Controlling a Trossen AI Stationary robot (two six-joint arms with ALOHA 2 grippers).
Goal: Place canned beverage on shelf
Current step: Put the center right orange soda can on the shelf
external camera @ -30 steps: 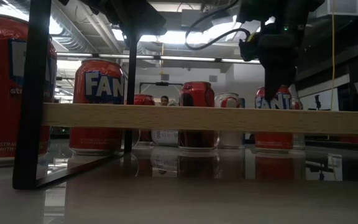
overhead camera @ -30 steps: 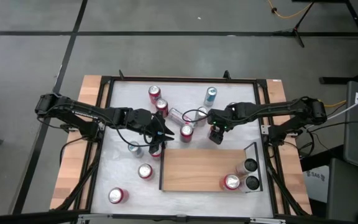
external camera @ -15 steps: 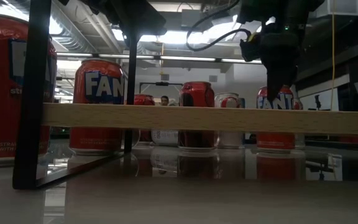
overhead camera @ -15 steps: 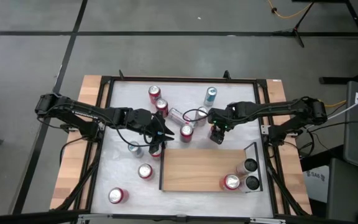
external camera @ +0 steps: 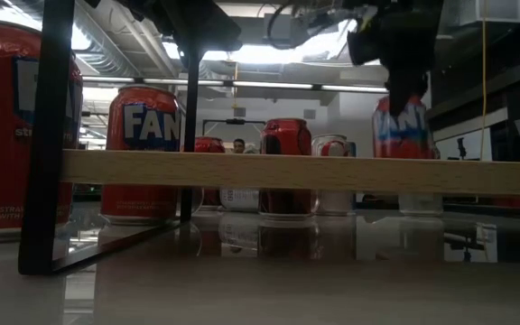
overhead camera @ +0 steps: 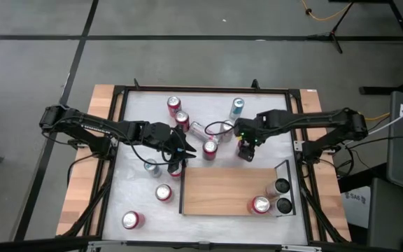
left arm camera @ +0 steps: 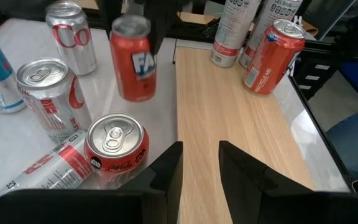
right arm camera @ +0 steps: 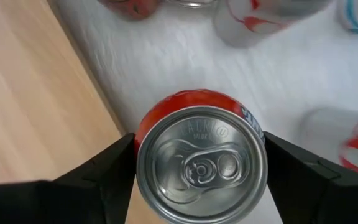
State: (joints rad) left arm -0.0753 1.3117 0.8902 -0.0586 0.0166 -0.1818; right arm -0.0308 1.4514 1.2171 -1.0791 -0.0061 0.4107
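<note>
Where it hangs, right claw (right arm camera: 197, 168) (half-spread) grips can (right arm camera: 201, 165).

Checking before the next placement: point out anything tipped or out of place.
One can lies on its side on the table, among the upright cans beside the shelf. The right gripper holds a red can up off the table. No spill or damage shows.

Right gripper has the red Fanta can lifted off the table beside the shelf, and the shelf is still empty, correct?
Not quite. The right gripper does hold the red Fanta can lifted clear of the table, near the shelf. But the shelf is not empty: the high view shows a red can and two dark-topped cans standing at its right end.
</note>
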